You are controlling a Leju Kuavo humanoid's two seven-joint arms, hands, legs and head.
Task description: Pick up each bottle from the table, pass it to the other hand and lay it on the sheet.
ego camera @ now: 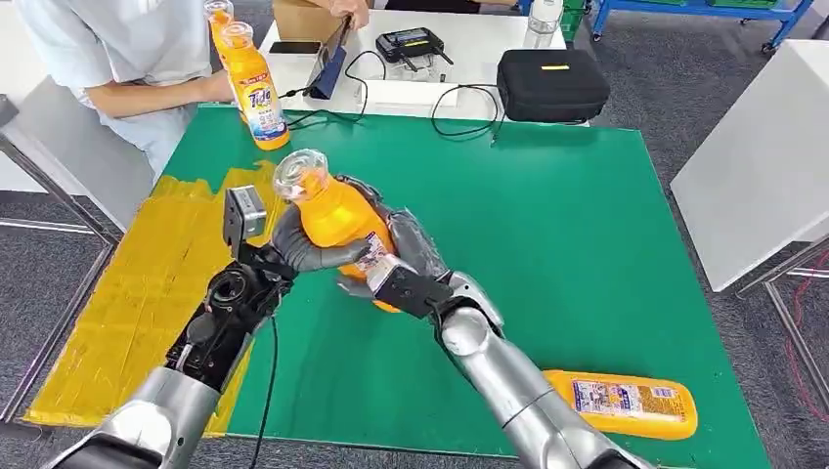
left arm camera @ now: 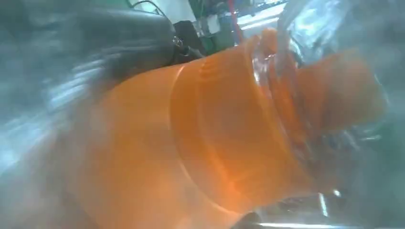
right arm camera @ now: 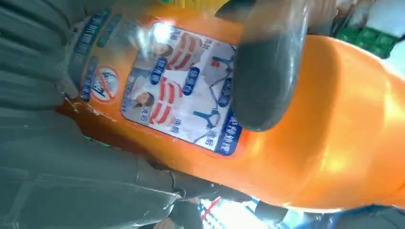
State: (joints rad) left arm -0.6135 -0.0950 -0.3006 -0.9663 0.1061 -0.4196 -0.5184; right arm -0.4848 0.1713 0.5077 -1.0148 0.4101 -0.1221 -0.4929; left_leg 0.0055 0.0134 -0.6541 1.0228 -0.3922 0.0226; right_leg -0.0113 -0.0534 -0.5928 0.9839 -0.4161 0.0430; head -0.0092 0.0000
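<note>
An orange detergent bottle (ego camera: 335, 217) with a clear cap is held tilted above the green mat (ego camera: 567, 234), cap pointing away from me. My right hand (ego camera: 403, 256) grips its lower body, thumb (right arm camera: 267, 71) pressed over the label (right arm camera: 176, 81). My left hand (ego camera: 298, 246) wraps the bottle's upper body from the left. The left wrist view is blurred, with the orange bottle (left arm camera: 205, 138) very close. The yellow sheet (ego camera: 127, 293) lies to the left of the mat. A second orange bottle (ego camera: 626, 403) lies on its side on the mat near the front right.
A person in a white shirt (ego camera: 117, 49) stands at the back left, holding an upright orange bottle (ego camera: 256, 90) at the mat's far edge, another bottle (ego camera: 217, 14) behind it. A white table (ego camera: 469, 59) beyond carries a black case (ego camera: 552, 84), cables and a device.
</note>
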